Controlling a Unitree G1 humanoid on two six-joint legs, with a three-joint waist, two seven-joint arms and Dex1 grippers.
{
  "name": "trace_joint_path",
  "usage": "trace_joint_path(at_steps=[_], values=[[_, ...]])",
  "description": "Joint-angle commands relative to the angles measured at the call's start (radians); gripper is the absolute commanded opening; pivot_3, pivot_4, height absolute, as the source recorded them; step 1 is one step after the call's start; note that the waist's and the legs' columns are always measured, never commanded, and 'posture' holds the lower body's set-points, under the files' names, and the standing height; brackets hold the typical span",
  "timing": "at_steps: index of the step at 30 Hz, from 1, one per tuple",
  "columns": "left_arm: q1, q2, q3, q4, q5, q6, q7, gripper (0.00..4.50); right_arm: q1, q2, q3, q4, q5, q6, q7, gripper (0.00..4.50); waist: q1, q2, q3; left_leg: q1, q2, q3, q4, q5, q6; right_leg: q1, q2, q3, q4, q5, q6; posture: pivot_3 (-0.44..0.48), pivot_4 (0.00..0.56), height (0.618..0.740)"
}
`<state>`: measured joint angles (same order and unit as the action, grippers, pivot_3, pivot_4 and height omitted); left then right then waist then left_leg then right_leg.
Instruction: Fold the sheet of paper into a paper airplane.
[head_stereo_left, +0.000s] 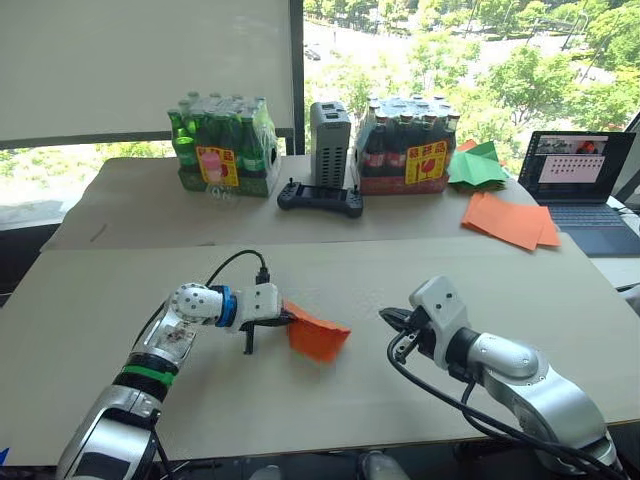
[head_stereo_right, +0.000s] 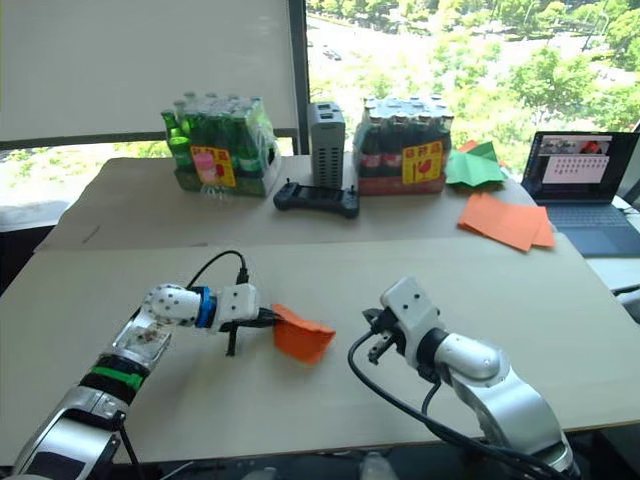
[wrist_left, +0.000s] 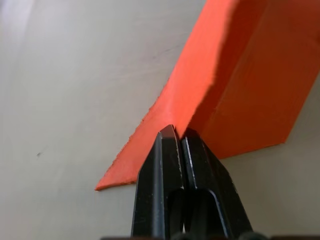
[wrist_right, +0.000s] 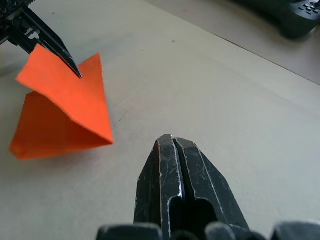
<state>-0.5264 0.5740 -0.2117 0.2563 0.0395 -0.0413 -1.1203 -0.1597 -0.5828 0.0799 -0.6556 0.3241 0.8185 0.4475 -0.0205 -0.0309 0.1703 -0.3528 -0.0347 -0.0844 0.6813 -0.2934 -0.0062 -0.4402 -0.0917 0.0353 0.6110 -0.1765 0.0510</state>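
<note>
Clearly only partly folded, the sheet of paper (head_stereo_left: 318, 335) lay on the tabletop (head_stereo_left: 500, 280), its raised flap pinched in the left pincer (head_stereo_left: 287, 318), the right pincer (head_stereo_left: 392, 318) closed empty nearby, most creases remaining

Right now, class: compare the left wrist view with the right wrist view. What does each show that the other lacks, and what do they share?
Left wrist view: the left gripper from behind, jaws shut, pinching an edge of the orange sheet of paper.

Right wrist view: the right gripper, jaws shut and holding nothing, apart from the sheet; a dark controller far across the table; and the left gripper seen from the front, lifting one flap so the sheet stands tented.

Both: the folded orange sheet, the beige tabletop and the left gripper's grip.
</note>
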Motion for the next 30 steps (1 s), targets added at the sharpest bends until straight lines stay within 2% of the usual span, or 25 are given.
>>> trace_joint_path(at_steps=[1,4,7,13,16,21,25,29,30], values=[[0.069,0.025,-0.006,-0.226,0.052,0.201,0.073,0.03,-0.036,-0.01,0.032,-0.005,-0.02,-0.058,0.034,0.0,0.001,0.0,0.0,0.0,0.0,0.0,0.0,0.0,0.0,0.0,0.0,0.0,0.0,0.0,0.0,0.0,0.15,0.723],[0.13,0.019,-0.016,-0.331,0.043,0.323,0.098,0.03,-0.051,-0.014,0.065,0.005,-0.03,-0.079,0.062,0.0,0.001,0.0,0.0,0.001,0.0,0.0,0.0,0.0,0.0,0.0,0.0,0.0,0.0,0.0,0.0,0.0,0.15,0.723],[0.178,0.034,-0.021,-0.406,0.047,0.383,0.117,0.92,-0.057,-0.02,0.089,0.009,-0.033,-0.103,0.1,0.94,0.002,0.0,0.0,0.001,0.0,0.0,0.0,0.0,0.0,0.0,0.0,0.0,0.0,0.0,0.0,0.0,0.15,0.723],[0.215,0.057,0.032,-0.514,-0.031,0.489,0.119,2.91,-0.055,-0.061,0.113,0.011,-0.047,-0.169,0.181,2.98,0.003,0.0,0.0,0.001,0.0,0.0,0.0,0.0,0.0,0.0,0.0,0.0,0.0,0.0,0.0,0.0,0.15,0.723],[0.247,0.109,0.097,-0.558,-0.11,0.521,0.077,2.92,-0.055,-0.086,0.136,-0.005,-0.035,-0.216,0.258,3.97,0.002,0.0,0.0,0.001,0.0,0.0,0.0,0.0,0.0,0.0,0.0,0.0,0.0,0.0,0.0,0.0,0.15,0.723],[0.306,0.218,0.206,-0.525,-0.206,0.504,0.02,2.92,-0.077,-0.1,0.284,0.02,-0.169,-0.322,0.292,3.97,-0.011,0.0,0.0,0.002,0.002,0.001,-0.001,0.0,0.0,0.0,0.001,0.0,0.0,0.0,-0.001,0.0,0.15,0.723],[0.313,0.211,0.265,-0.485,-0.284,0.525,0.025,2.92,-0.116,-0.027,0.39,0.137,-0.394,-0.446,0.159,3.97,-0.008,0.0,0.0,0.002,0.001,0.001,0.0,0.0,-0.001,0.0,0.001,0.0,0.0,0.0,-0.001,0.0,0.15,0.723],[0.316,0.208,0.28,-0.462,-0.316,0.532,0.046,2.92,-0.121,0.024,0.402,0.184,-0.463,-0.508,0.124,3.97,0.001,0.0,0.0,0.001,0.0,0.001,0.0,0.001,-0.001,0.0,0.0,0.0,0.0,0.001,-0.001,0.0,0.15,0.723],[0.316,0.206,0.278,-0.455,-0.316,0.53,0.055,2.92,-0.119,0.031,0.4,0.191,-0.474,-0.516,0.121,3.73,0.002,0.0,0.0,0.001,0.0,0.001,0.0,0.001,-0.001,0.0,0.0,0.0,0.0,0.001,-0.002,0.0,0.15,0.723]])
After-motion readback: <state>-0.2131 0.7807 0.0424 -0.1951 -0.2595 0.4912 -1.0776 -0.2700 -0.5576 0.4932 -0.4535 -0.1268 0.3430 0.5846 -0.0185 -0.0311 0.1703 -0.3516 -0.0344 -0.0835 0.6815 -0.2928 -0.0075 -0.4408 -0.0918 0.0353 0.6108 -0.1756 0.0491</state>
